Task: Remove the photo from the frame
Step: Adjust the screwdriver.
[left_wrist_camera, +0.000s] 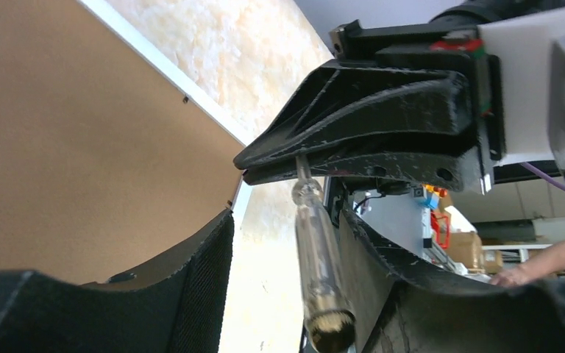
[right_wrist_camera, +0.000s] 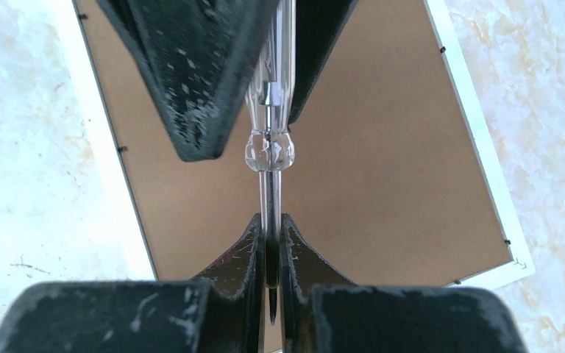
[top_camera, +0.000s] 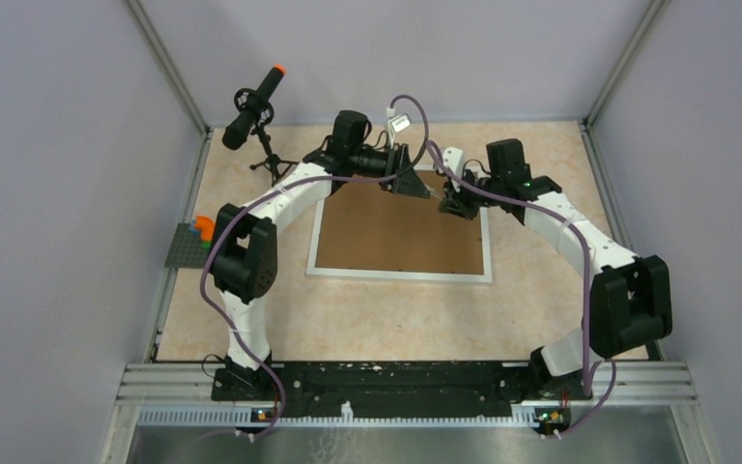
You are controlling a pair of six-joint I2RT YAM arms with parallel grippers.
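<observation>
— Beige stone-look table [top_camera: 541,300], grey walls [top_camera: 48,193] round it. Where's the frame [top_camera: 401,275]?
— Face down mid-table, brown board [top_camera: 396,232] up. No photo to be seen; I judge it sits under that board.
— What's above it?
— Over the far edge, 2 arms share 1 screwdriver [left_wrist_camera: 320,250]. The right gripper [right_wrist_camera: 272,224] is clamped tight on the bare shaft. The left gripper [left_wrist_camera: 287,228] has its jaws well apart either side of the clear handle, with a gap showing on 1 side. I wouldn't call that a hold.
— So what could go wrong?
— Thin smooth shaft, heavier handle: it could swivel or slip in that pinch and drop on the board. When it comes to levering the tabs [right_wrist_camera: 121,149], nothing pins the frame, so it may skate. A hard jab might go through the board and scar the photo.
</observation>
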